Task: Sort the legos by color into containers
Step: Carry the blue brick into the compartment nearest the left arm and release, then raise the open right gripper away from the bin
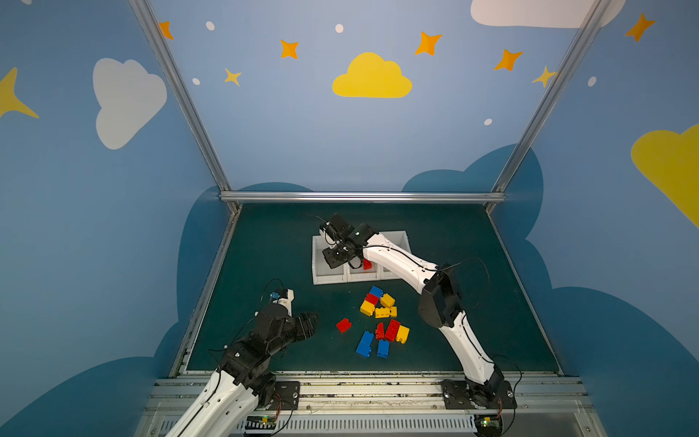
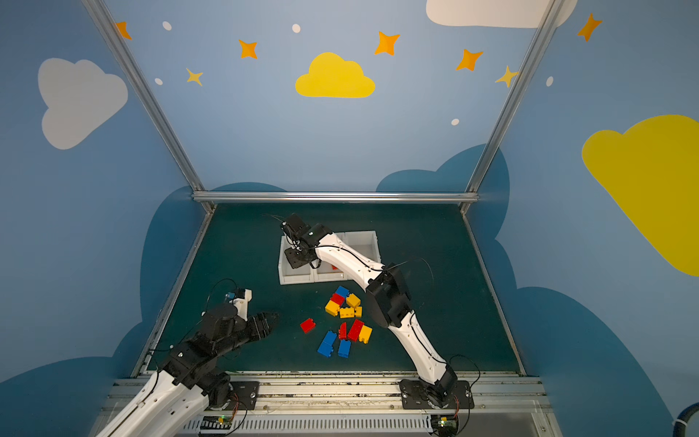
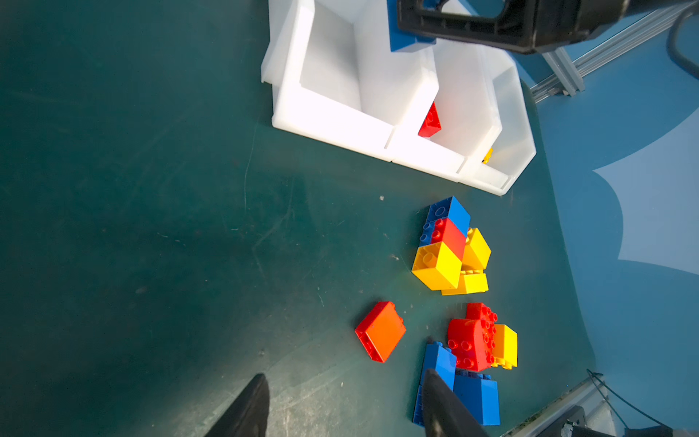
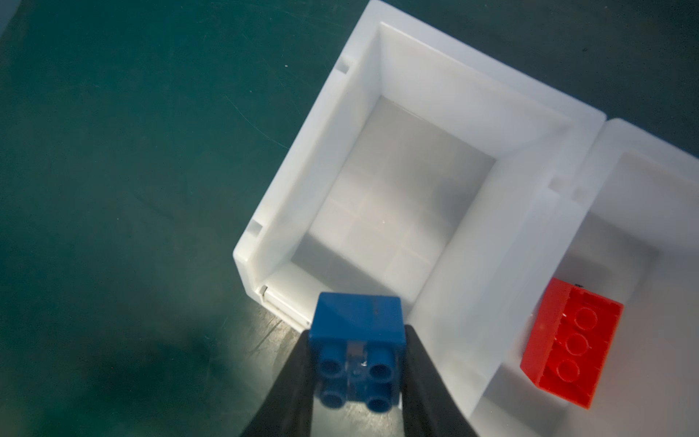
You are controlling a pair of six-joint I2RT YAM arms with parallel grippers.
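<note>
The right end effector (image 4: 357, 340) is clamped on a blue brick (image 4: 357, 314), with a finger (image 4: 299, 363) pressed to each side face and the studs turned toward the wrist. It holds the brick above the left bin (image 4: 264, 227), close over the low front lip, and the bin's white floor lies in full view beyond. The bin's tall side wall stands just beside the brick.

The three bins (image 1: 329, 280) sit joined in a row mid-tabletop. A red brick (image 4: 571, 340) lies in the middle bin (image 1: 359, 278), and a yellow brick (image 3: 488, 155) shows just inside the right bin (image 3: 522, 125). In both top views the right arm (image 1: 401, 261) slants over the middle and right bins.

The pile (image 1: 382, 321) of red, yellow and blue bricks lies in front of the bins, with a strip of mat between it and their lips. A lone red brick (image 1: 343, 325) rests on its side just left of the pile, apart from it.

The left end effector (image 1: 308, 321) hovers low, left of that brick, with its jaws apart and gripping nothing.

The tabletop (image 1: 264, 265) is open from the bins and pile across to the left rail (image 1: 212, 280). There is more room behind the bins up to the back rail (image 1: 363, 196), and to the right of the right arm.
</note>
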